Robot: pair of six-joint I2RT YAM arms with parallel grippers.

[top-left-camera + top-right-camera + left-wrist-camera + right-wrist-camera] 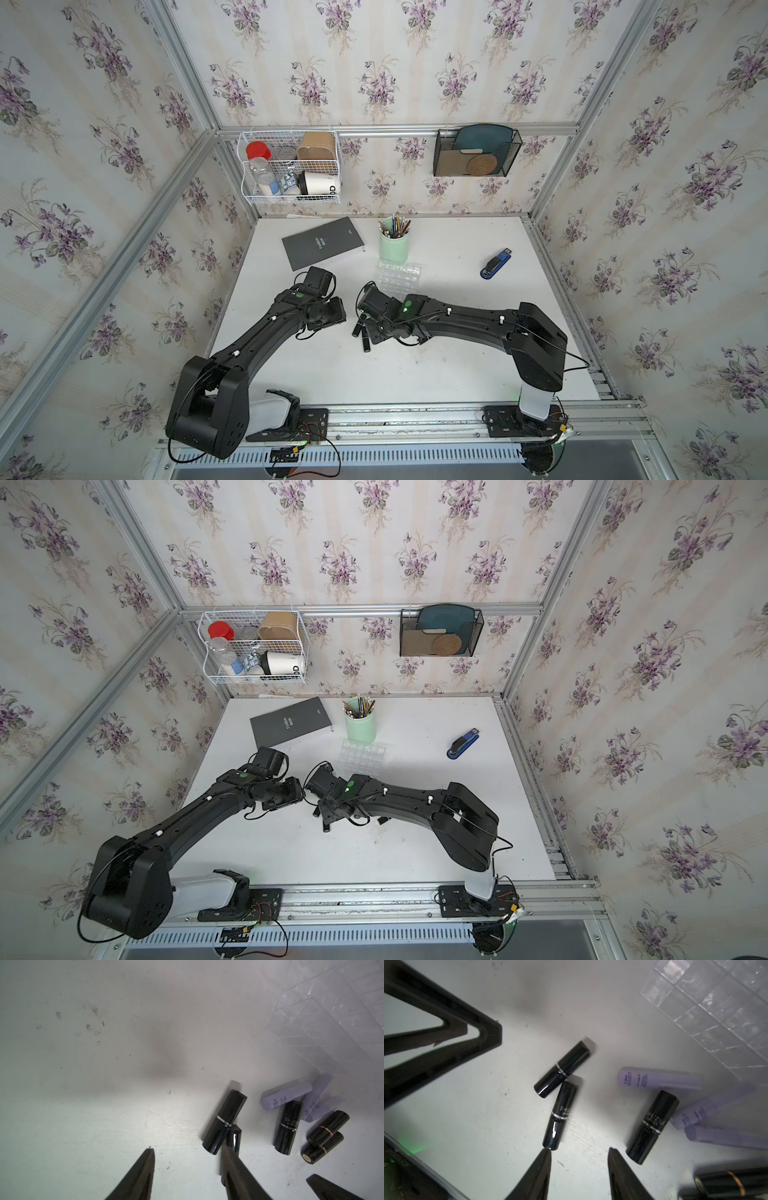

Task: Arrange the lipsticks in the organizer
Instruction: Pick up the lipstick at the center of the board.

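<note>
The left gripper (189, 1150) and right gripper (579, 1149) are both open, holding nothing. Just past them, shiny black lipstick tubes (652, 1126) marked "SHUZI" lie flat on the white table (488, 1115). Farther on, pale purple lipstick tubes (658, 1079) lie beside the clear plastic grid organizer (716, 1012).

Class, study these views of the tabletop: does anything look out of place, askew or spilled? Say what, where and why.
The lipsticks lie tumbled on their sides on the table beside the organizer, pointing every way, some touching. What shows of the organizer looks empty, so they read as spilled, not stored.
</note>
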